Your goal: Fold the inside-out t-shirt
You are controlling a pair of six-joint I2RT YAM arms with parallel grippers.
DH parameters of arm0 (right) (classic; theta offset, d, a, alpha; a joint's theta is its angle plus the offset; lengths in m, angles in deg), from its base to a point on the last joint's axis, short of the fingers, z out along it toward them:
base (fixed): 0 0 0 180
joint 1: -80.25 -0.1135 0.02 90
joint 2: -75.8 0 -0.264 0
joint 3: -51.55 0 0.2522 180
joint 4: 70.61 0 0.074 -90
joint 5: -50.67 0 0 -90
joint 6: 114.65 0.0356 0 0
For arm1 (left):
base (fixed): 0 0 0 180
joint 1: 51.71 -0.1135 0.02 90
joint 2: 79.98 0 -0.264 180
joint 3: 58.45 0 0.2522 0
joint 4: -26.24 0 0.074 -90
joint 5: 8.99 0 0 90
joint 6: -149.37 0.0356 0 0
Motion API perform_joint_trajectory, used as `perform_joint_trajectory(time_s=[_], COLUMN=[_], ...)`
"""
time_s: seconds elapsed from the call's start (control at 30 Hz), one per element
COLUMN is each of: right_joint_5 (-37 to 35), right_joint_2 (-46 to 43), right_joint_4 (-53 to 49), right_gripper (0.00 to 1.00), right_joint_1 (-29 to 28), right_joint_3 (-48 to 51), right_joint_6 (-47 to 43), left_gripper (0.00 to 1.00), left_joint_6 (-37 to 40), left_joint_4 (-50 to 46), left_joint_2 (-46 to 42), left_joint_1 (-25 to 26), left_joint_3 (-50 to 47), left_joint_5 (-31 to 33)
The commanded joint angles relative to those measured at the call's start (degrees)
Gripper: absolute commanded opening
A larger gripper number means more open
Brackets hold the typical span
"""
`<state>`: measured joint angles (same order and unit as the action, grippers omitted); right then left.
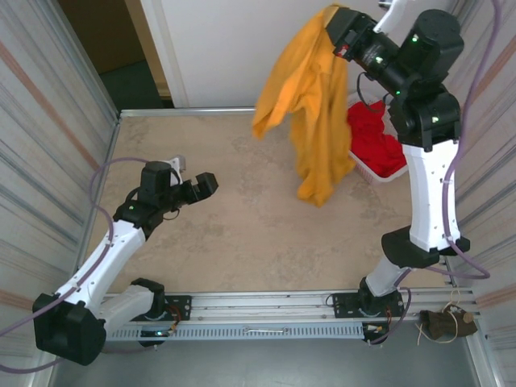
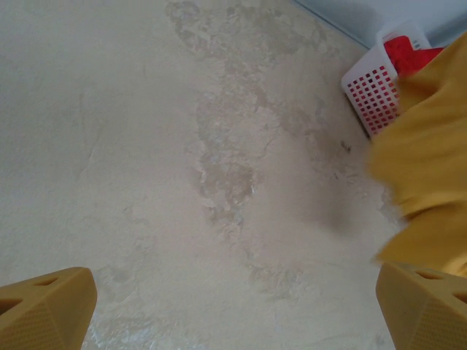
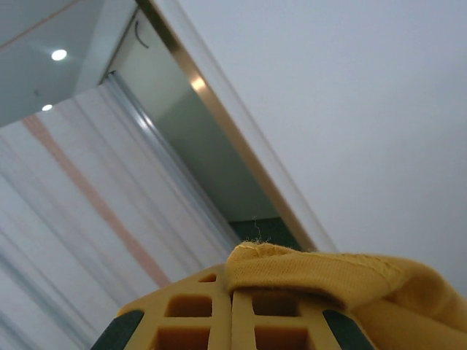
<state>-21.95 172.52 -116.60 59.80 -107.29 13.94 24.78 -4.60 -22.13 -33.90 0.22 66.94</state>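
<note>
Above the table (image 1: 242,234), the raised right gripper (image 3: 232,297) pinches the t-shirt (image 1: 310,97).

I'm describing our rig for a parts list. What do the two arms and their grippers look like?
The left arm and right arm have white shells between black joints carrying green lights; a purple cable trails along each. The left gripper and right gripper have mustard-yellow fingers, textured, with moulded cut-outs.
</note>
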Motion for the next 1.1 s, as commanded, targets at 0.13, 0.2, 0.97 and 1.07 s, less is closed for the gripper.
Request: perform_joint_trajectory(time_s=[0.13, 0.2, 0.97, 1.07], right_joint_5=[-1.2, -2.83, -9.13, -11.3], right_joint_2=[0.86, 0.21, -5.59, -12.27], right_joint_4=[8.64, 12.82, 9.4, 10.2], right_gripper=[0.0, 0.0, 0.72, 0.72], right_joint_1=[-5.74, -6.48, -3.18, -5.61], right_joint_3=[20.73, 30.32, 65.02, 75.73], right_joint_6=[2.64, 3.02, 1.82, 4.72], left_gripper=[0.99, 0.99, 0.99, 0.99], left_joint_6=[-0.84, -0.74, 18.56, 21.85], left_joint_4=[4.29, 4.6, -2.72, -4.4], left_joint_2=[0.75, 1.09, 19.18, 27.01], left_joint_1=[0.34, 0.34, 12.86, 14.99], left_joint_3=[-1.66, -1.9, 10.39, 15.58], left_joint_5=[-0.97, -0.89, 11.21, 13.6])
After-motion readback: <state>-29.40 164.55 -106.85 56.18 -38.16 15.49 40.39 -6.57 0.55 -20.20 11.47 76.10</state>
